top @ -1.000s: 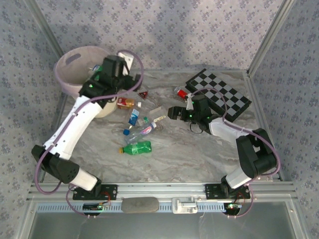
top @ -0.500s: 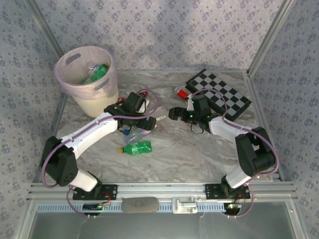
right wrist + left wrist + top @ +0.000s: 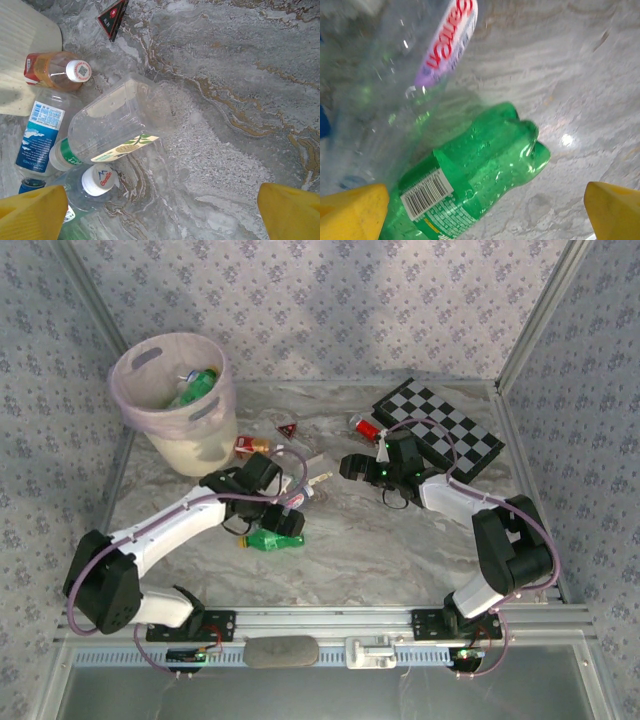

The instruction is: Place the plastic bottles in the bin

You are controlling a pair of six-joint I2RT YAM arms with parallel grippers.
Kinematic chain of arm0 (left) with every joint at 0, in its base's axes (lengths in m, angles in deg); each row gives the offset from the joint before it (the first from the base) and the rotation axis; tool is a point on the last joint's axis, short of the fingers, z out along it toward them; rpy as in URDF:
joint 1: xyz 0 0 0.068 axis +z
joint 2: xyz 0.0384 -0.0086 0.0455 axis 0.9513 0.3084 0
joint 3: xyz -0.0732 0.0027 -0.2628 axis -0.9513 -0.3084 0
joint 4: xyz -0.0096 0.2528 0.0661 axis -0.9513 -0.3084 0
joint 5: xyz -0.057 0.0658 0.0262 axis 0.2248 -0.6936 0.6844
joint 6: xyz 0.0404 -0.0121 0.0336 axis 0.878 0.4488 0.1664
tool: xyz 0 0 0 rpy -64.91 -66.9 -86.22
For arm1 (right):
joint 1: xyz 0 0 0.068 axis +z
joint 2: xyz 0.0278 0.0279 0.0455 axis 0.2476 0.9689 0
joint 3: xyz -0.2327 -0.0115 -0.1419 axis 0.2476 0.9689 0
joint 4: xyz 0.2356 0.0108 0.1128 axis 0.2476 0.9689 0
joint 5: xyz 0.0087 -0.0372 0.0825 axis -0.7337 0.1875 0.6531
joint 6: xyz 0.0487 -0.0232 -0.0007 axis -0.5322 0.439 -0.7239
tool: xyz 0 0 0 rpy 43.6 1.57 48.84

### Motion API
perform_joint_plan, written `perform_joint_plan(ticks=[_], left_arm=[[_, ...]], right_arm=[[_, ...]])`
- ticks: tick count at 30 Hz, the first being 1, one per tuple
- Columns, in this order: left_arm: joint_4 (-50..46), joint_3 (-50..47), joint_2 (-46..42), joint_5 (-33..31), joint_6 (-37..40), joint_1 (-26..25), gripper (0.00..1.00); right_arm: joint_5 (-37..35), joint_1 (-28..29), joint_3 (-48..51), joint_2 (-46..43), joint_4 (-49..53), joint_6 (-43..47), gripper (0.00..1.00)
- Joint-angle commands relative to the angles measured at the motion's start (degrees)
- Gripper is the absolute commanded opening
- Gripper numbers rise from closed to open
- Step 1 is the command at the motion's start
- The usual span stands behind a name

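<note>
green bottle [image 3: 480, 170] lower centre, under the left gripper [image 3: 484, 210], jaws wide apart: drop straight, squeeze across its middle. right gripper [image 3: 352, 466], mid-frame, gapes empty too.

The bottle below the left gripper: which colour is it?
The bottle is green, best in the left wrist view.

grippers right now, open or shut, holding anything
Left gripper: open, holding nothing, green bottle just below it.
Right gripper: open, holding nothing.
</note>
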State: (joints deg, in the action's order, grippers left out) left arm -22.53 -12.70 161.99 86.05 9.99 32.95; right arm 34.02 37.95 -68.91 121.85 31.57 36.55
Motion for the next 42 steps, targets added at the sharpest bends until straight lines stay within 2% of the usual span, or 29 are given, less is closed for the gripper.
perform_joint_plan(ticks=[1, 10, 18, 29, 32, 37, 42], left_arm=[[-1.2, -1.9, -0.6, 0.5, -1.2, -0.6, 1.0], [1.1, -6.1, 0.3, -2.1, -2.5, -0.9, 1.0], [3.6, -7.7, 2.0, -3.9, -4.8, -3.9, 0.99], [8.8, -7.9, 6.6, -5.4, -6.7, -4.9, 0.86], [9.9, -8.4, 7.9, -5.4, -7.0, -5.0, 0.8], [10.2, -8.5, 8.4, -5.3, -7.0, -5.1, 0.58], [9.7, -8.0, 6.6, -5.3, -6.5, -5.1, 0.44]], right_arm=[[-1.3, 0.3, -0.3, -1.2, 0.3, -1.1, 0.99], [-1.6, 0.8, -0.8, -0.9, 0.2, -1.3, 0.99], [-1.8, 0.9, -0.4, -1.0, 0.0, -1.3, 0.99], [-1.8, 0.8, 0.2, -1.7, 0.3, -0.8, 0.99], [-1.9, 0.6, 0.4, -2.0, 0.2, -0.8, 0.99], [-1.7, 0.4, 0.0, -1.9, 0.3, -0.6, 0.99], [-1.4, 0.3, -0.2, -1.5, -0.1, -0.7, 0.99]])
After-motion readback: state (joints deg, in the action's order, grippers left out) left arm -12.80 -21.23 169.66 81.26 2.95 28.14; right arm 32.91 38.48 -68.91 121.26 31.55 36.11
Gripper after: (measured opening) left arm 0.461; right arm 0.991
